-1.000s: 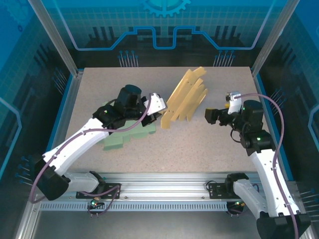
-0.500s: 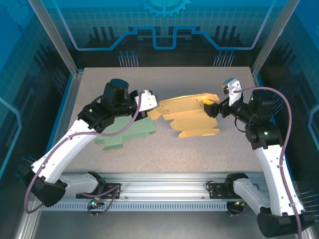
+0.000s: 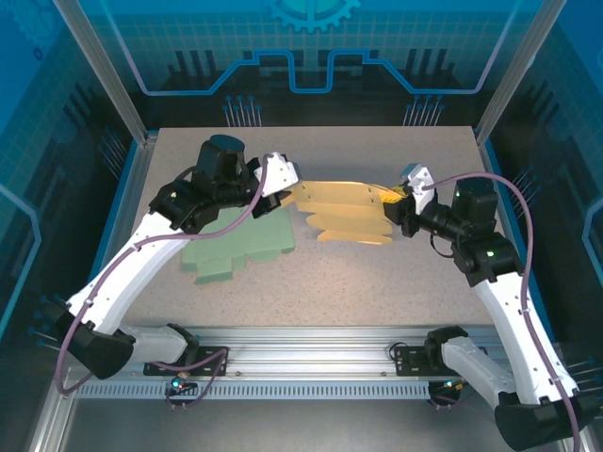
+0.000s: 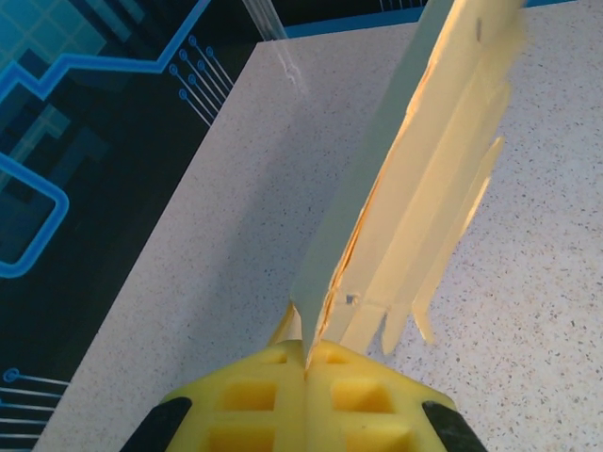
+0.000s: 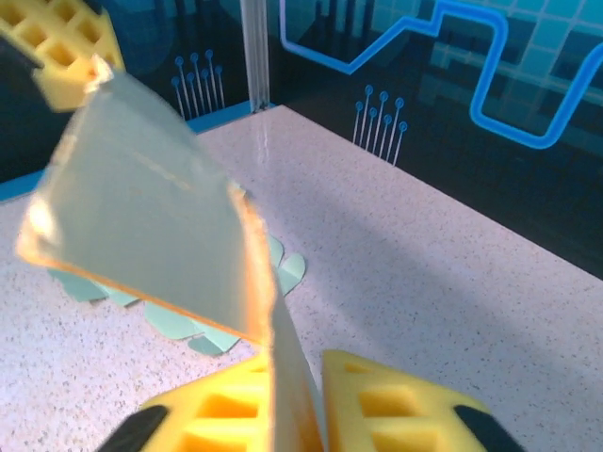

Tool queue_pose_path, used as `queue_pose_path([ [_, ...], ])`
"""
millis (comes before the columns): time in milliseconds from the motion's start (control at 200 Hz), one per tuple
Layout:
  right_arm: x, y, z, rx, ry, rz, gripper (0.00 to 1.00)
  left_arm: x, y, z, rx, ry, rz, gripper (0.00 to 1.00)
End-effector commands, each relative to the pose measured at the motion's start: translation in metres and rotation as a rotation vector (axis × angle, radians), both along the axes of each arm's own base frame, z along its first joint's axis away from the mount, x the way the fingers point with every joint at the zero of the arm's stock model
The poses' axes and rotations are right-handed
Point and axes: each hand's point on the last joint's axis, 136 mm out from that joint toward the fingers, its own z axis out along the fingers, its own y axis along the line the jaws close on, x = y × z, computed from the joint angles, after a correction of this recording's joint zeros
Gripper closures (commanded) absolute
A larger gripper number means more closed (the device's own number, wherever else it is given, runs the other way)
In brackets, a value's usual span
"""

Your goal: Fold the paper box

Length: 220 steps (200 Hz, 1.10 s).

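The paper box is a flat yellow die-cut sheet [image 3: 349, 215] hanging in the air between both arms, roughly level above the table's middle. My left gripper [image 3: 285, 188] is shut on its left edge; in the left wrist view the yellow pads [image 4: 264, 391] press together on the sheet [image 4: 424, 188], which runs away up and right. My right gripper [image 3: 401, 204] is closing on the sheet's right edge. In the right wrist view that gripper [image 5: 306, 400] has the sheet [image 5: 151, 235] standing edge-on between its pads, tight against the left one.
A green die-cut sheet [image 3: 236, 250] lies flat on the speckled table [image 3: 377, 282] under the left arm; its scalloped flaps [image 5: 174, 322] show beneath the yellow sheet. Blue-lit frame walls [image 3: 132, 179] ring the table on three sides.
The yellow sheet swung from steeply tilted to nearly level. The right gripper came in from the right and began closing on its right edge. The left arm drew back and left, still gripping.
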Motion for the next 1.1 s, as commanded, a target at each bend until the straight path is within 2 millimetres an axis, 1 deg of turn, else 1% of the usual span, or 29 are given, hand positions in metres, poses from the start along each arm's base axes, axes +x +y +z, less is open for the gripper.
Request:
queue_pose_path([
  [0,0.012,0.000,-0.016,0.011,0.042,-0.043,0.92,0.000,-0.003,-0.003,-0.020,0.100,0.000,1.00],
  [135,0.028,-0.003,-0.028,-0.004,0.089,-0.086,0.98,0.013,-0.002,-0.013,-0.017,0.163,0.035,1.00],
  [185,0.034,-0.004,-0.033,-0.017,0.119,-0.098,0.99,0.018,-0.001,-0.013,-0.027,0.175,0.039,0.88],
  [255,0.043,-0.003,-0.038,-0.032,0.164,-0.101,1.00,0.021,-0.004,-0.014,-0.042,0.182,0.016,0.78],
  [280,0.045,-0.002,-0.041,-0.036,0.184,-0.095,1.00,0.022,-0.006,-0.014,-0.045,0.178,0.008,0.71],
  [360,0.052,0.003,-0.046,-0.049,0.225,-0.067,1.00,0.028,-0.008,-0.011,-0.051,0.148,-0.010,0.42],
  [400,0.054,0.006,-0.048,-0.053,0.235,-0.050,1.00,0.029,-0.009,-0.009,-0.056,0.124,-0.031,0.30],
  [445,0.056,0.009,-0.047,-0.054,0.234,-0.029,1.00,0.031,-0.012,-0.006,-0.065,0.092,-0.062,0.20],
  [470,0.056,0.011,-0.046,-0.053,0.230,-0.015,1.00,0.031,-0.013,-0.004,-0.067,0.071,-0.080,0.17],
  [515,0.055,0.013,-0.045,-0.052,0.220,0.009,1.00,0.036,-0.014,-0.001,-0.068,0.030,-0.093,0.15],
  [620,0.052,0.018,-0.040,-0.050,0.196,0.050,1.00,0.059,-0.010,0.005,-0.060,-0.029,-0.072,0.14],
  [705,0.046,0.022,-0.036,-0.045,0.181,0.089,1.00,0.081,-0.005,0.007,-0.074,-0.039,-0.053,0.14],
  [775,0.043,0.025,-0.034,-0.041,0.177,0.113,1.00,0.093,-0.003,0.009,-0.085,-0.039,-0.068,0.14],
  [900,0.037,0.028,-0.031,-0.032,0.175,0.151,1.00,0.106,-0.006,0.002,-0.064,-0.089,-0.141,0.14],
  [976,0.034,0.030,-0.029,-0.024,0.173,0.170,1.00,0.113,-0.009,-0.001,-0.059,-0.118,-0.168,0.18],
  [1071,0.032,0.033,-0.028,-0.017,0.174,0.192,1.00,0.116,-0.011,-0.003,-0.068,-0.102,-0.201,0.20],
  [1096,0.032,0.033,-0.028,-0.015,0.175,0.195,1.00,0.115,-0.012,-0.004,-0.070,-0.094,-0.215,0.22],
])
